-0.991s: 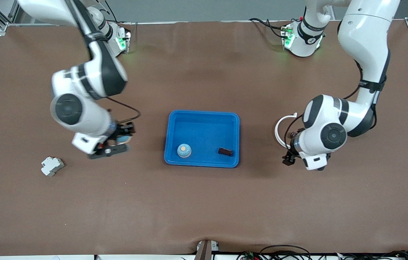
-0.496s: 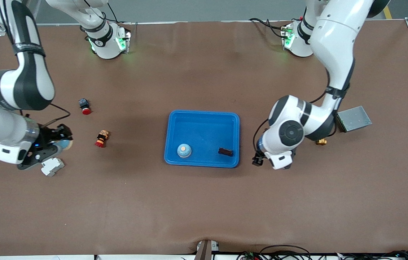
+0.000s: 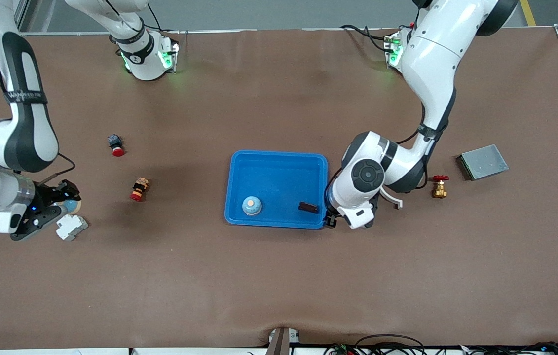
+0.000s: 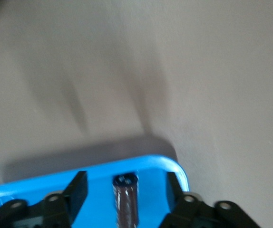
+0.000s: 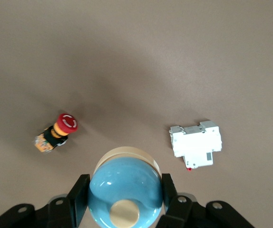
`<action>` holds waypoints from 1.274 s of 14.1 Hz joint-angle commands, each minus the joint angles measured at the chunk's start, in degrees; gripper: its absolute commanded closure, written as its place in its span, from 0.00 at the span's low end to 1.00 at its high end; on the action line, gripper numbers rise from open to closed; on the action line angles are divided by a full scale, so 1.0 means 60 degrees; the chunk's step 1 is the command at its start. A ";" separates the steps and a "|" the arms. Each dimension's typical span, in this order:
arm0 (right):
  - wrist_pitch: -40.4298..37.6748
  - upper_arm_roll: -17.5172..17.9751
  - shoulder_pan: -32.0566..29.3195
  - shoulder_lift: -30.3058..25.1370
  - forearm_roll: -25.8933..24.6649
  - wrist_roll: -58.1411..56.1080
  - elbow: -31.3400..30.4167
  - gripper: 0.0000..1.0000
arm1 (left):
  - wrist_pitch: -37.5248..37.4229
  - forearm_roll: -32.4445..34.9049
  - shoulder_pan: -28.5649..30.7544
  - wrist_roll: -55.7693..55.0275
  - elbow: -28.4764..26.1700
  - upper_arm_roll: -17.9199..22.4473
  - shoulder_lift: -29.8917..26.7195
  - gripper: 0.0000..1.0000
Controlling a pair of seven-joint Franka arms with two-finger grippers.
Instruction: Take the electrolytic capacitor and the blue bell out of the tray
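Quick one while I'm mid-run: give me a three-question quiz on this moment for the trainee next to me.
1. Multiple choice: what does the right gripper hold?
A. a blue bell
B. a white circuit breaker
C. a red-handled valve

2. True or false: the blue tray already has another bell and a dark capacitor in it.

3. Short answer: which arm's gripper is at the tray's rim, at the corner nearest the capacitor?

Key:
1. A
2. True
3. The left gripper
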 commanded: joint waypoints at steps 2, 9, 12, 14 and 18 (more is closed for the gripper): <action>0.0457 0.0180 -0.0088 -0.0080 -0.0129 -0.0117 -0.0742 0.81 | 0.0532 -0.0072 -0.0685 -0.0754 0.0341 0.0126 0.0551 0.33; 0.2129 0.0195 -0.0103 -0.0080 -0.0129 -0.0103 -0.2442 0.80 | 0.1017 -0.0014 -0.0936 -0.0932 0.0327 0.0170 0.0992 0.41; 0.2392 0.0195 -0.0117 -0.0022 -0.0114 -0.0103 -0.2794 0.78 | 0.1017 -0.0014 -0.0980 -0.0859 0.0327 0.0170 0.1021 0.72; 0.2757 0.0195 -0.0147 0.0109 -0.0114 -0.0103 -0.2955 0.78 | 0.1002 -0.0014 -0.0951 -0.0829 0.0342 0.0170 0.0934 1.00; 0.3124 0.0195 -0.0161 0.0329 -0.0129 -0.0088 -0.3014 0.78 | 0.0069 0.0365 -0.0455 -0.0713 0.0342 0.0199 0.0087 1.00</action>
